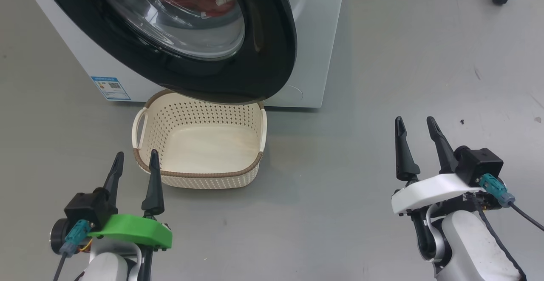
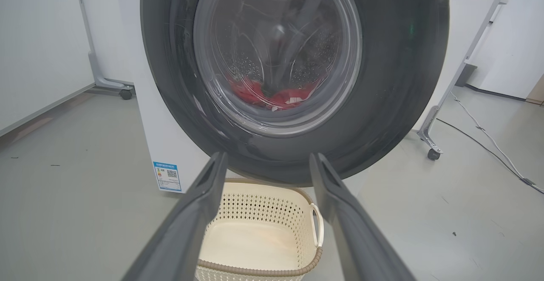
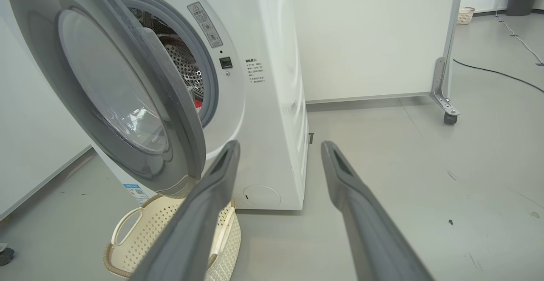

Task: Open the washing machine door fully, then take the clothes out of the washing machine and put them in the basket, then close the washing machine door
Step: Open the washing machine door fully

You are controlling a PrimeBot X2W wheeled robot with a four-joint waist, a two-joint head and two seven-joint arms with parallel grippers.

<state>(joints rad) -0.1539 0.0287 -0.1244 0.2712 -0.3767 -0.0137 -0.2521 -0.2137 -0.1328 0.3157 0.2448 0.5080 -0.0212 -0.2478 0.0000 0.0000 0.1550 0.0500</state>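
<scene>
- The door [image 1: 272, 60] stands partly swung out from the washing machine [image 1: 314, 60]. It is hinged on our left, and its free edge points to our right, leaving a gap there onto the drum.
- The clothes [image 2: 272, 96] lie red in the bottom of the drum, seen through the glass of the door.
- The basket [image 1: 199, 172] sits empty on the floor, just under the door.
- We judge that the coming move turns on that free edge. It lies ahead and to the left of our right gripper [image 1: 414, 118], which looks into the gap at the door's inner side.
- Our left gripper [image 1: 137, 152] is near the basket's front rim and faces the door's outer face, so we judge the right arm better placed to swing the door wider.
- Both grippers have their fingers spread wide, holding and touching nothing.
</scene>
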